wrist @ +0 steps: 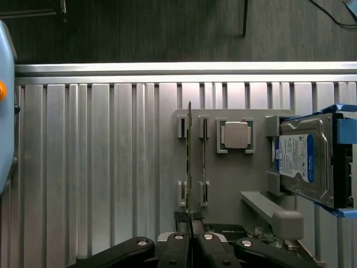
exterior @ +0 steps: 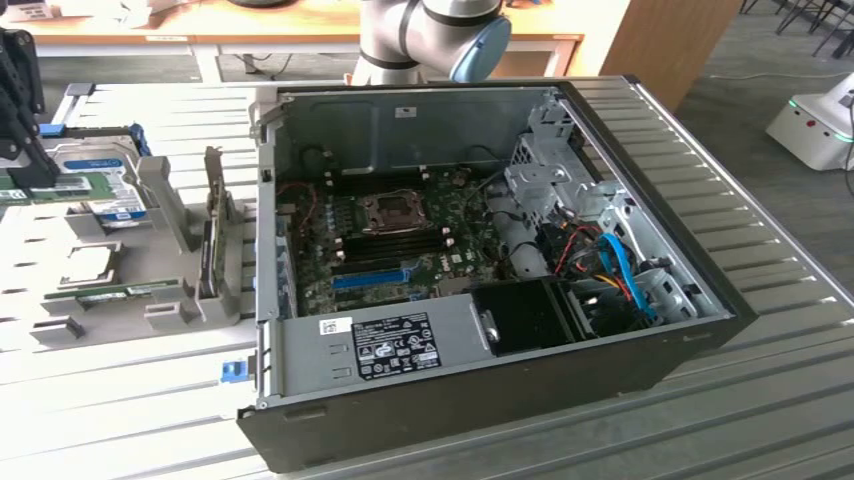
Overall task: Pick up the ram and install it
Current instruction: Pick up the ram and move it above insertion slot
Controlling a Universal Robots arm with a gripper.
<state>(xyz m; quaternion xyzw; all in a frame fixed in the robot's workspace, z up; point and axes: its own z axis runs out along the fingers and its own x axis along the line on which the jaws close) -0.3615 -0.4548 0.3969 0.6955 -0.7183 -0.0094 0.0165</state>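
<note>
Ram [wrist: 189,156] edge-on, pinched in gripper [wrist: 191,235], hard drive [wrist: 304,162] label unreadable

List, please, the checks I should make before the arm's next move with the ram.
1. Jaws closed on the ram: ok. The gripper pinches the ram near its middle.
2. Straightness of the ram in the jaws: ok. It is seen edge-on, in line with the slots of the grey holder.
3. Ram free of the grey holder: cannot tell.
4. Clearance from the hard drive: ok, it sits apart.
5. Access into the computer case: ok, its side is open and the motherboard is exposed.
6. Free memory slots: ok, those beside the CPU socket look empty.
</note>
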